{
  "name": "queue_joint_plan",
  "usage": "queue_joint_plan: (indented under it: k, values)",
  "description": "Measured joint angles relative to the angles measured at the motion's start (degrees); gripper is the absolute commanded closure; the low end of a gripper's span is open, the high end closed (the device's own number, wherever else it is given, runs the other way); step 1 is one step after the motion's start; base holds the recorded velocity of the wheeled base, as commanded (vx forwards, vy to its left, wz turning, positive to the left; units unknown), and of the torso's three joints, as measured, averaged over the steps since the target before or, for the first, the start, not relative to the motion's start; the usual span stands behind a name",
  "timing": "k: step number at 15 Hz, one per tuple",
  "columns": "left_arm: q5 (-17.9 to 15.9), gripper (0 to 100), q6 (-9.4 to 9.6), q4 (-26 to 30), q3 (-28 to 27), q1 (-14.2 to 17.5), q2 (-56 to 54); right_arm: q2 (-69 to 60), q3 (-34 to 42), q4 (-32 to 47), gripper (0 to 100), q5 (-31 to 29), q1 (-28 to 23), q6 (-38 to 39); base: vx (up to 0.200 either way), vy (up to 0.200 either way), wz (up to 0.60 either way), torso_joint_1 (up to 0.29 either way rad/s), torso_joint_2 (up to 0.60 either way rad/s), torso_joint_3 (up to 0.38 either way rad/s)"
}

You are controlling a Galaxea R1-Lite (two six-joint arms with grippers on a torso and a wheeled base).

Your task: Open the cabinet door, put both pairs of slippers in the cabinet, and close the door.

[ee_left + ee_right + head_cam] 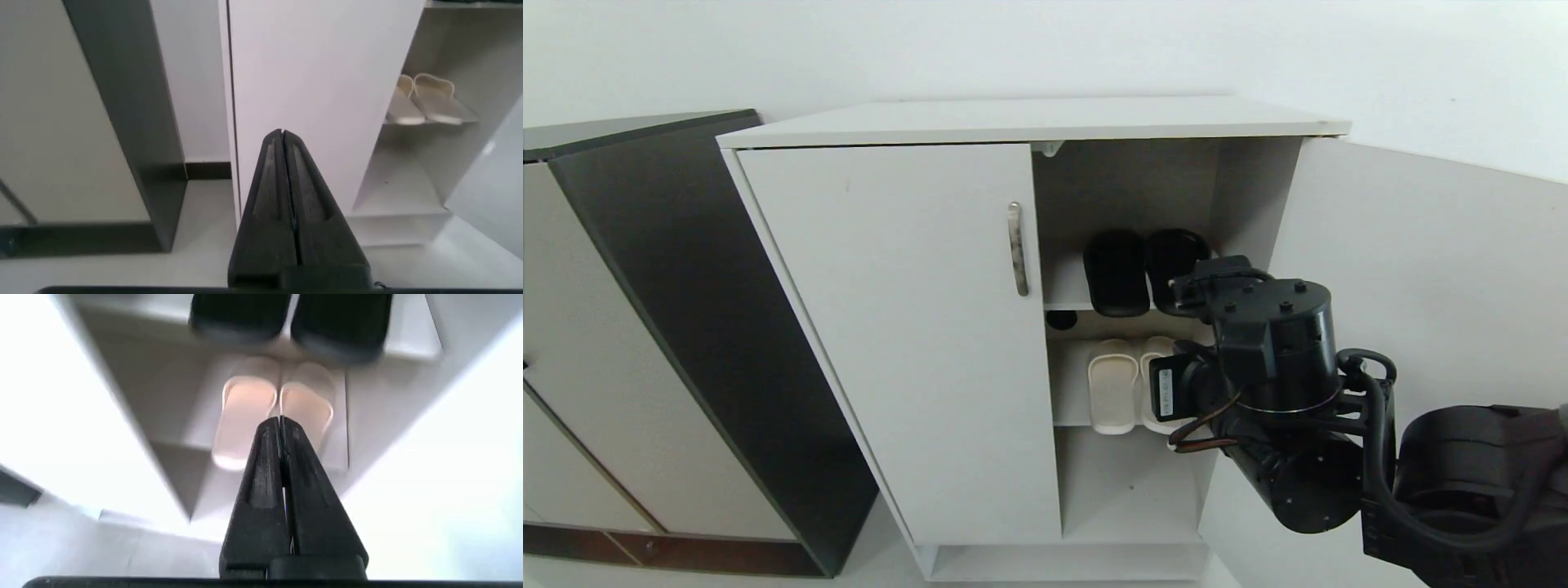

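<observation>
My right gripper (282, 425) hangs before the open cabinet (1029, 122), fingers pressed together, holding nothing. The black slippers (1116, 273) sit side by side on the upper shelf. The white slippers (1112, 384) lie on the shelf at their 6 o'clock. The right door (1421, 286) stands swung wide at 3 o'clock of the shelves, the left door (890, 327) flush at 9 o'clock. My left gripper (282, 135), fingers likewise together and empty, faces that left door.

Right cabinet bay: my right arm (1274, 351) hides much of the right white slipper (1153, 351) and the near end of the right black slipper (1172, 257). From my wrist, the black pair (339, 318) (blurred) runs off the picture's edge.
</observation>
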Motion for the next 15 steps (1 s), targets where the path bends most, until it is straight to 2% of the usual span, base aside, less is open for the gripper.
queue_joint_plan:
  k: [8,15]
  values:
    - [0.0,100,-0.02,0.0,0.0,0.0,0.0,0.0,0.6,-1.2,100,0.1,-1.2,-0.1,-0.2,0.0,0.0,0.002,0.0,0.002]
    - [0.0,100,-0.02,0.0,0.0,-0.1,0.0,0.1,1.7,-1.3,100,0.1,-1.8,-0.9,0.0,0.0,0.0,0.0,0.0,0.0]
